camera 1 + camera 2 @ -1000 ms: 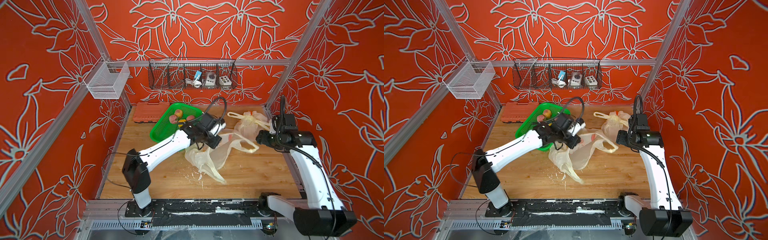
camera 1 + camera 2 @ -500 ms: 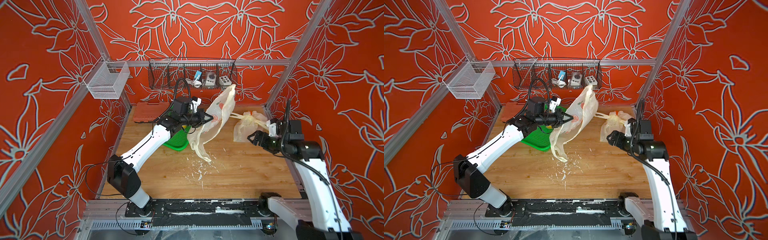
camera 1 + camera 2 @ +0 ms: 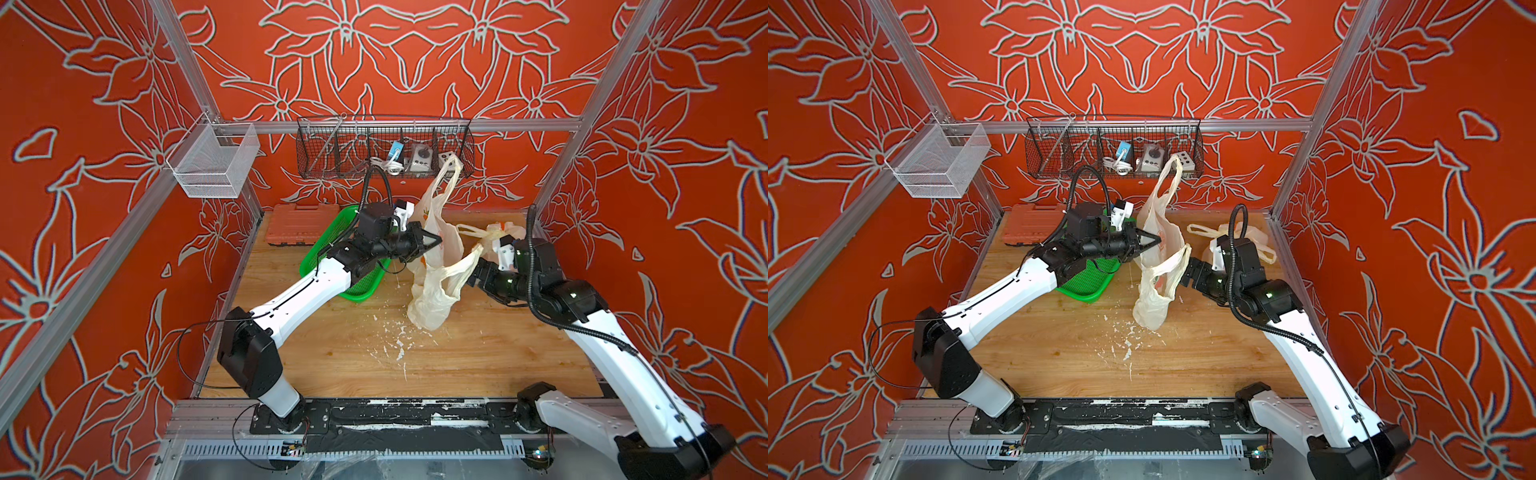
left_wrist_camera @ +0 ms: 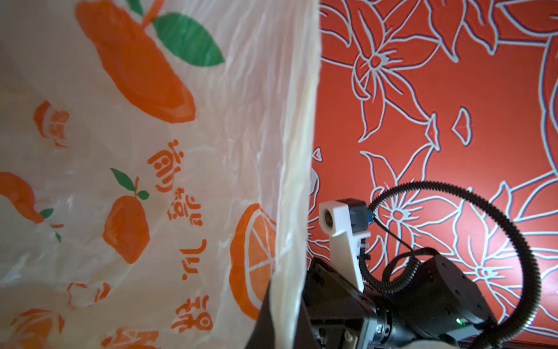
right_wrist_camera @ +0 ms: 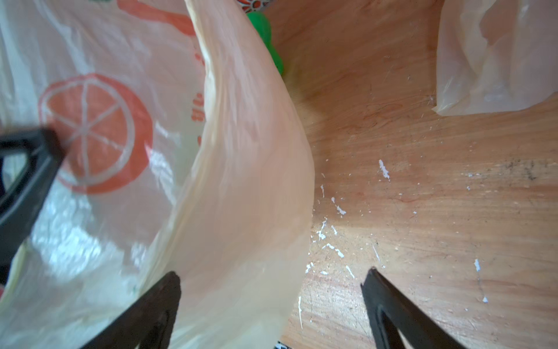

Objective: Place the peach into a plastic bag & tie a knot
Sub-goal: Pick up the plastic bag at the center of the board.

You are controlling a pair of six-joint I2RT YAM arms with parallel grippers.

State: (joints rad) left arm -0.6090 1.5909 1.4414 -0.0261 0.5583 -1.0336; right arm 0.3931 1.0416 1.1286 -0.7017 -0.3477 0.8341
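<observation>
While both arms meet above the wooden table (image 3: 478, 361), the green basket (image 3: 359, 291) serves as the reference mark. It sits toward the table's back, half hidden under the left arm.

Hanging just right of the green basket: the plastic bag (image 3: 432, 299), pale, translucent, printed with oranges and green leaves. Its bottom sags close over the boards; contact cannot be told. One handle loop stands up toward the black wire basket (image 3: 374, 145), which is mounted on the back rail above the green basket. The other loop trails toward the right arm.

Well right of the green basket, beyond the hanging bag: a second bag (image 3: 498, 230), crumpled on the table.

Just left of the green basket: a flat orange case (image 3: 295, 224).

Up and left of the green basket, on the side rail: a white mesh basket (image 3: 212, 162).

At the bag's side, the left gripper (image 3: 432, 241) has its jaws closed tight, pinching a fold of the film.

On the far side of the bag from the green basket, the right gripper (image 5: 271, 278) has its jaws spread wide, gripping nothing. The lower loop lies between them against one finger (image 5: 157, 305).

The peach cannot be made out in any view: the arm covers the green basket's inside, and the bag's contents are unreadable.

In front of the green basket, under the bag: white flecks (image 3: 399, 353) on the boards.
</observation>
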